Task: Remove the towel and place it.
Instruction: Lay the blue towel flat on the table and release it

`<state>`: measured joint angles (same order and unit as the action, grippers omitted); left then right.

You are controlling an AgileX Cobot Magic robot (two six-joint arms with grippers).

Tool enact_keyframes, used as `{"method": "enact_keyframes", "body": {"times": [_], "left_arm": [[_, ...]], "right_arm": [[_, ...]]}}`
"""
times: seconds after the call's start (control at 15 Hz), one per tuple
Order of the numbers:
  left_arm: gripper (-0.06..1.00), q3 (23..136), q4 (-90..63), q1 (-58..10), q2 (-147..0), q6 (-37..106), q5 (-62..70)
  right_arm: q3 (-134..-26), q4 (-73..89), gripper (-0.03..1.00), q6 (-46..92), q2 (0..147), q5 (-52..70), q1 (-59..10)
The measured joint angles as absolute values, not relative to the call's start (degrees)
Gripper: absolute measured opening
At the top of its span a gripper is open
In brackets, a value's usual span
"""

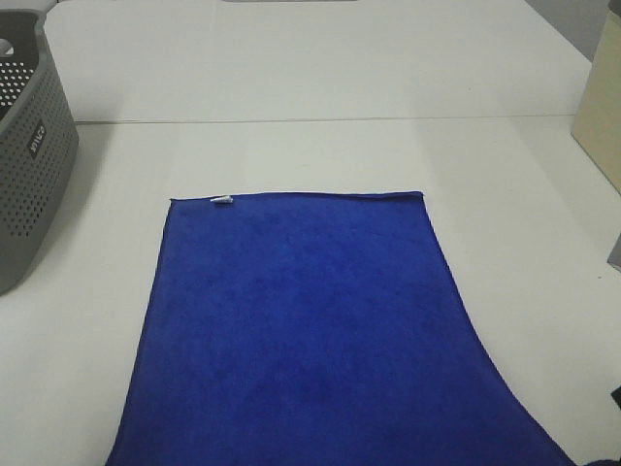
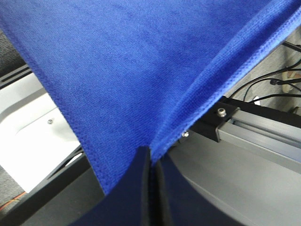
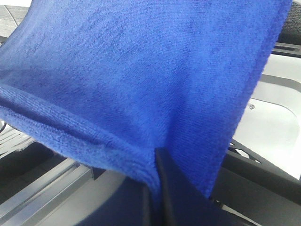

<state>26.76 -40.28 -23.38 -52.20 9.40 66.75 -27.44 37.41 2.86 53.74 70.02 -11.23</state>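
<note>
The royal-blue towel [image 1: 306,330] lies spread flat on the white table, its far edge with a small white tag [image 1: 222,201] near the left end, its near end running off the front edge. Neither gripper shows in the exterior view. In the left wrist view my left gripper [image 2: 150,157] is shut on a near corner of the towel [image 2: 141,70], which hangs off the table edge. In the right wrist view my right gripper [image 3: 157,157] is shut on the other near corner of the towel [image 3: 141,75].
A grey perforated basket [image 1: 34,146] stands at the far left of the table. A beige box [image 1: 600,107] stands at the far right edge. Below the table edge the wrist views show the metal frame [image 2: 254,132] and cables [image 2: 277,82].
</note>
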Motion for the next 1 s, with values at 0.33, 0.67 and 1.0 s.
{"method": "enact_keyframes", "body": {"times": [0.33, 0.67, 1.0], "left_arm": [[0.00, 26.59, -42.17, -23.38, -52.20, 9.40, 67.44], [0.00, 26.59, -42.28, -23.38, -59.47, 10.37, 67.49], [0.00, 27.90, -42.28, -23.38, -73.80, 14.55, 63.31]], "right_arm": [[-27.44, 36.96, 0.03, 2.06, 53.74, 70.02, -11.17], [-27.44, 36.50, 0.03, 2.58, 58.50, 70.13, -11.17], [-27.44, 34.84, 0.03, 5.10, 69.96, 70.02, -11.17]]}}
